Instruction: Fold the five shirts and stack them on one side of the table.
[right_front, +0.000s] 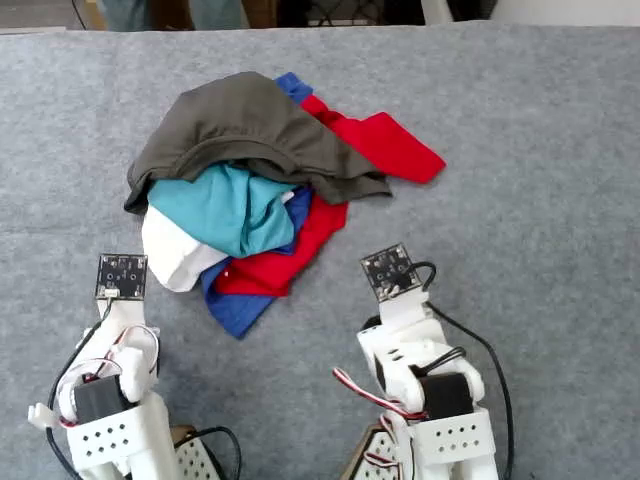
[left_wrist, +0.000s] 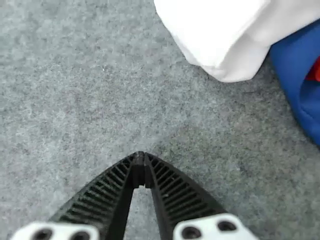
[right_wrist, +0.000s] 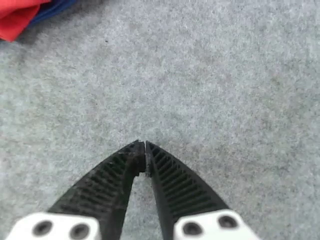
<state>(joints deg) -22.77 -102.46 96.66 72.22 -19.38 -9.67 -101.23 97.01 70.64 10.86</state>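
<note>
Table (right_front: 540, 120) is covered in grey felt. Heaped together on it: white shirt (right_front: 170, 250), blue shirt (right_front: 235, 305), red shirt (right_front: 390, 145), dark grey shirt (right_front: 240, 125) draped across.

The high view looks down on the grey table (right_front: 540, 150) from above, the left arm (right_front: 105, 400) and right arm (right_front: 425, 390) at its lower edge, the shirt pile (right_front: 250, 170) beyond. Each wrist view sits close over the table, facing down past its own gripper. Past the left gripper (left_wrist: 140, 170) lie the white shirt (left_wrist: 225, 35) and blue shirt (left_wrist: 300, 85), past the right gripper (right_wrist: 145, 157) the red shirt (right_wrist: 17, 17), all shared with the high view
</note>
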